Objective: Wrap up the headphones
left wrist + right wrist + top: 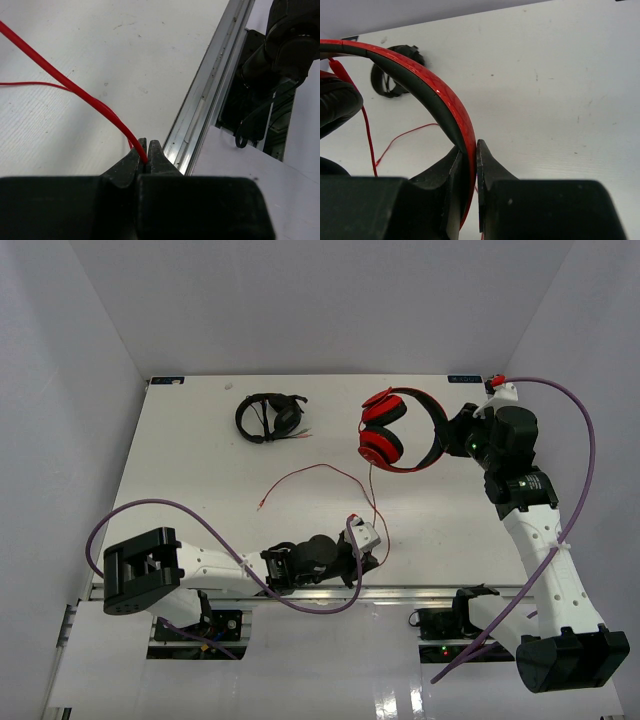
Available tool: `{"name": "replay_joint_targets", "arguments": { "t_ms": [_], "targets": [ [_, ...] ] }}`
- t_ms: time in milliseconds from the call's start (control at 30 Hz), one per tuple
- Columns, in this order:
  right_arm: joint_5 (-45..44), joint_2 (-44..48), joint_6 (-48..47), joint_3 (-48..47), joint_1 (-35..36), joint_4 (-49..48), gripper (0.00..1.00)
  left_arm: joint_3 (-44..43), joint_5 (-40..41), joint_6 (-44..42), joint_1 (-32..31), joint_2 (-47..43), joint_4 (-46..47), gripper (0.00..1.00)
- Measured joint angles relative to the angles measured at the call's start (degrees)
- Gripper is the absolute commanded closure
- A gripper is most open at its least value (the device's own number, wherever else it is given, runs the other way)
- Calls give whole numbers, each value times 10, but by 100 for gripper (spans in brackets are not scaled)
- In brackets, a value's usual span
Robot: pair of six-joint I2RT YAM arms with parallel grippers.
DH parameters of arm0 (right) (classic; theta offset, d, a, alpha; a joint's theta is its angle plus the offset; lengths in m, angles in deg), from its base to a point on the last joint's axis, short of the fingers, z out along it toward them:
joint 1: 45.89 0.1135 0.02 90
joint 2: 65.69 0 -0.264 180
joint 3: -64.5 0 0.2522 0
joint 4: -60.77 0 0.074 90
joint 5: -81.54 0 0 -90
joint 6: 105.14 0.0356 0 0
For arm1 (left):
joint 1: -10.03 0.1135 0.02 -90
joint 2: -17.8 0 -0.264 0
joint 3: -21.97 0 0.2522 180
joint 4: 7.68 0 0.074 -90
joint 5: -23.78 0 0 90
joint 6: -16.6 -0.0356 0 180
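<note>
- The table (200, 460) carries the black headphones, not the red ones. The task's thing is above its far right part, and the near middle is crossed by loose cable and the left arm.
- The headphones (382, 445) hang there in the air with both ear cups toward the middle of the table and the headband arching to the right. I judge this lets the right arm reach the band from its own side.
- The black headphones (268, 417) rest at the far middle, well apart from the red pair, and no arm touches them.
- The right end effector (470, 147) is pressed together on the headband (420, 85), gripping it across its thin edge. Probably it holds the headphones up off the table so the cable can go around them.
- The left end effector (148, 150) is near the front edge of the table, pinching the cable (75, 90) between its tips. I judge it holds the cable there to lead it around the headphones.
- The cable runs down from the ear cups to this pinch, and another part loops away to the left, where it ends free.
- From above, the fingers of both arms are hidden by their wrists.
- The right wrist view cuts off the ear cups.
- The cable's free end is too small for me to tell if it has a plug.
</note>
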Motion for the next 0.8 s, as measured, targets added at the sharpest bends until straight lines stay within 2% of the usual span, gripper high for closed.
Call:
{"name": "replay_joint_targets", "arguments": {
  "t_ms": [267, 533, 667, 800],
  "targets": [
    [-130, -19, -51, 51, 50, -53, 92, -89, 2, -12, -16, 17, -82, 100],
    [-243, -20, -168, 137, 104, -128, 92, -136, 26, -43, -20, -6, -217, 100],
    [-269, -8, -246, 177, 116, -157, 92, -150, 59, -70, -20, -56, -300, 100],
    [-247, 12, -327, 198, 125, -166, 92, -191, 105, -102, -20, -94, -369, 100]
  ]
}}
